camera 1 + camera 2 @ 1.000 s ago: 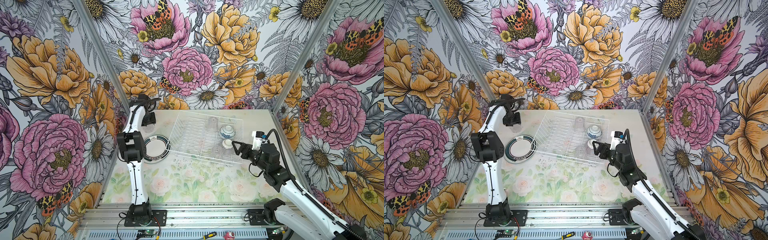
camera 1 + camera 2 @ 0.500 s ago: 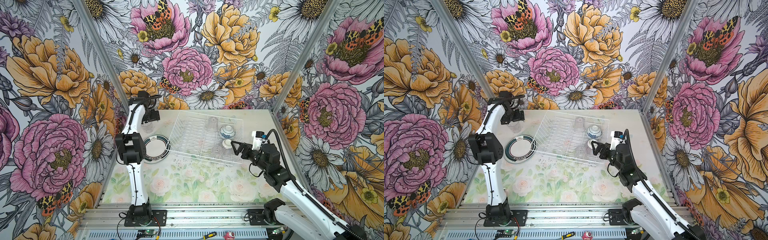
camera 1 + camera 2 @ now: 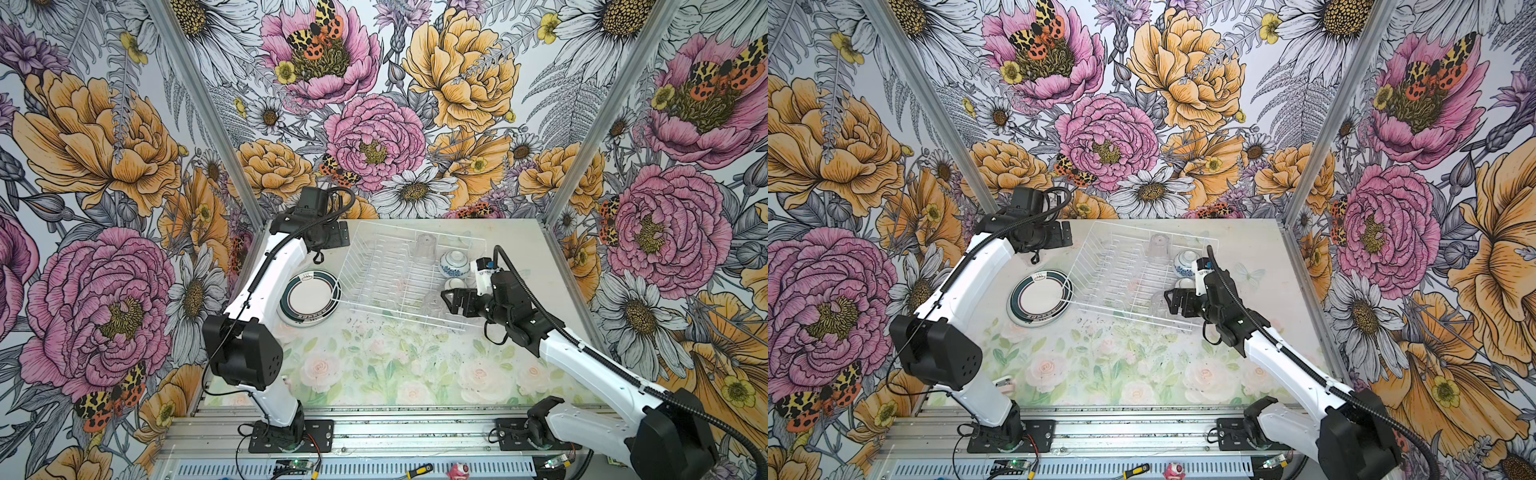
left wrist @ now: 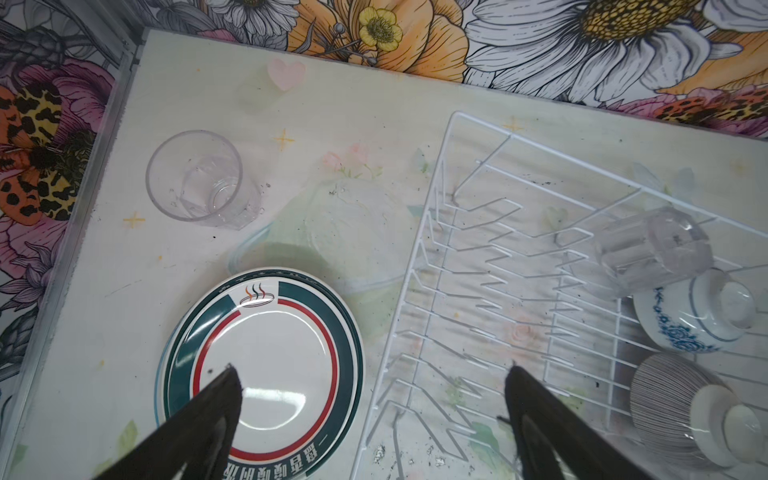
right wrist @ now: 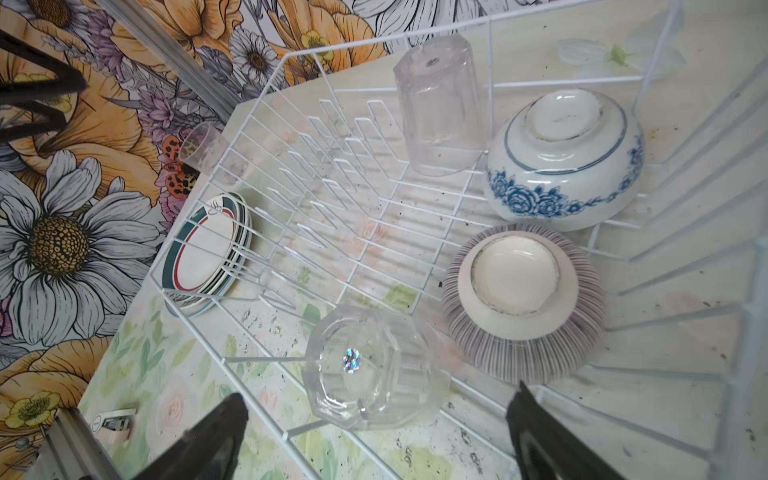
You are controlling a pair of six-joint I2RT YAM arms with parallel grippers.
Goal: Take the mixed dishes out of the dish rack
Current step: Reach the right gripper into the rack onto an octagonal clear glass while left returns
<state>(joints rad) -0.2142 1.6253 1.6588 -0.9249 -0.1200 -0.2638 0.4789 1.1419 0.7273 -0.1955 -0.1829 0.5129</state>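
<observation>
Crosswise, dish rack (image 3: 384, 272), slightly skewed.

Left white-and-black jointed arm (image 3: 266, 282): raised from front base, black elbow high, forearm stretched far back, wrist folded over. Left black two-finger gripper (image 4: 372, 370): aimed downward, jaws spread wide, nothing between. Right white-and-black jointed arm (image 3: 582, 357): raised from front-right base, slanting inward toward middle. Right black two-finger gripper (image 3: 449, 302): roughly level, pointing left in both top views, jaws spread wide, nothing gripped.
</observation>
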